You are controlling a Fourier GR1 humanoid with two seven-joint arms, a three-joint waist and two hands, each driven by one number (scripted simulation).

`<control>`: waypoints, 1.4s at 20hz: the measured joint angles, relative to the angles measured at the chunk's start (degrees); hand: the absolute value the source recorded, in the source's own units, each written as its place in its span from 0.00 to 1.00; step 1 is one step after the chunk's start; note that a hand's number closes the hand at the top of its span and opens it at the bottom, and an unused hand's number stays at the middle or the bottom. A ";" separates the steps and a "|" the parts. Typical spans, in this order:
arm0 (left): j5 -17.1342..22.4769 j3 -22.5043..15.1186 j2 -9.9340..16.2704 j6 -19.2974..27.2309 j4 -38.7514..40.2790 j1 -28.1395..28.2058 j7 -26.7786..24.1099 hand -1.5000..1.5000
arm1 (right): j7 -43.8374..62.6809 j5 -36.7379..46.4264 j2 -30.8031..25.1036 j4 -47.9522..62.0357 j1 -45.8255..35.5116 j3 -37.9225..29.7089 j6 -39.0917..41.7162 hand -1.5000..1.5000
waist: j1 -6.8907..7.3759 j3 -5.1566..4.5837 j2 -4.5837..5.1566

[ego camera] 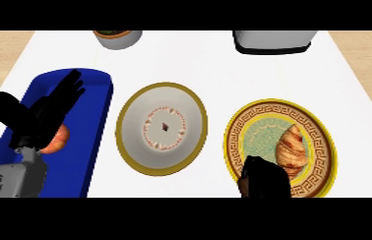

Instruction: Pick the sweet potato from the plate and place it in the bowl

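Observation:
A round red and yellow fruit lies on the long blue tray (91,135) at the left, partly hidden by my left hand (45,111). That hand hangs over the tray with straight fingers pointing up and away, open and holding nothing. A gold-rimmed grey bowl (161,128) stands in the middle, just right of the blue tray, with nothing in it. My right hand (262,181) shows as a dark shape at the lower right, over the near edge of a patterned plate.
The yellow patterned plate (320,135) at the right carries a sweet potato. A grey pot with greenery (117,38) stands at the back left. A grey and black appliance (274,41) stands at the back right. White counter lies between them.

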 measured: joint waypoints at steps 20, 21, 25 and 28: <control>-0.79 -0.37 -0.48 -0.34 1.55 -1.12 -0.63 0.50 | 9.96 28.53 -5.39 -20.48 19.88 20.89 0.14 1.00 | 1.08 -0.22 0.30; -0.83 -0.59 -0.62 -0.40 1.38 -0.97 -0.61 0.50 | 9.81 29.14 -5.70 -20.51 19.50 21.02 0.39 1.00 | 1.28 -0.22 0.28; -0.98 -0.87 -0.82 -0.46 1.41 -1.17 -0.83 0.50 | 9.12 29.37 -6.80 -20.57 17.80 21.66 0.26 1.00 | 1.65 -0.19 0.31; -1.00 -0.98 -0.78 -0.42 1.22 -1.70 -0.42 0.50 | 8.92 27.92 -6.86 -21.32 15.66 22.51 -0.85 1.00 | 1.99 -0.13 0.39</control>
